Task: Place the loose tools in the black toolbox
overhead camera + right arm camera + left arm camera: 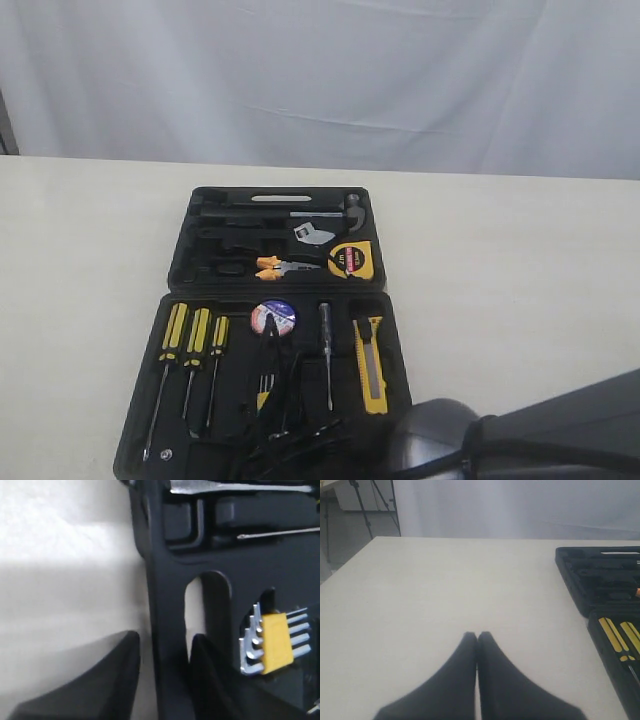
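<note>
The black toolbox (178,262) lies open on the pale surface (80,250), pliers (283,267) and tape measure (352,260) in its far half, tape roll (273,318) and yellow utility knife (371,365) in its near half beside three screwdrivers (197,335) and hex keys (272,642). The right claw (165,637) straddles the toolbox's slot-handle rim, fingers apart, unclamped; the left claw (477,636), clenched empty, hovers beside the toolbox.
</note>
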Tool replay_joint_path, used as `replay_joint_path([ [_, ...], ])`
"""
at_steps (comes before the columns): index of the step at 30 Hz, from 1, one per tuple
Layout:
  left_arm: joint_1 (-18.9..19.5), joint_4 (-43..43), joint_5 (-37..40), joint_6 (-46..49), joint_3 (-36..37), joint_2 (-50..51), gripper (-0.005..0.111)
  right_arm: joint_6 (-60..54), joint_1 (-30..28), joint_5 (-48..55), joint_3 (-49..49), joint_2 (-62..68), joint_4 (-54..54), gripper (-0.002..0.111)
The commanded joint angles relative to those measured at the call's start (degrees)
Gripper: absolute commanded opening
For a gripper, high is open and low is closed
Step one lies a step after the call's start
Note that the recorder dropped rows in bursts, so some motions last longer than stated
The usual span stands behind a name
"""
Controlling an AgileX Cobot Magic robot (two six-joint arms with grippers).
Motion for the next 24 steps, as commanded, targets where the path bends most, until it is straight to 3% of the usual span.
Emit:
replay_joint_path([
  [1,-0.3,-0.6,-0.6,-0.1,0.1,-0.1,0.0,0.3,0.2,-0.1,0.6,1.7,0.8,0.008],
  [2,-0.3,-0.6,-0.6,-0.1,0.1,-0.1,0.0,0.3,0.2,-0.1,0.6,1.7,0.8,0.0],
  [11,-0.3,-0.6,-0.6,-0.1,0.1,-0.1,0.0,-3.9,3.5,4.9,0.5,-8.2,4.7,0.0],
  [18,-0.3,-0.6,-0.6,-0.1,0.1,-0.1,0.0,-21.4,6.3,19.4,-7.6,-17.8,19.0,0.0],
  [24,-0.3,-0.6,-0.6,-0.1,0.1,-0.1,0.0,-36.2,3.1,25.9,-20.0,-20.4,27.0,0.0],
])
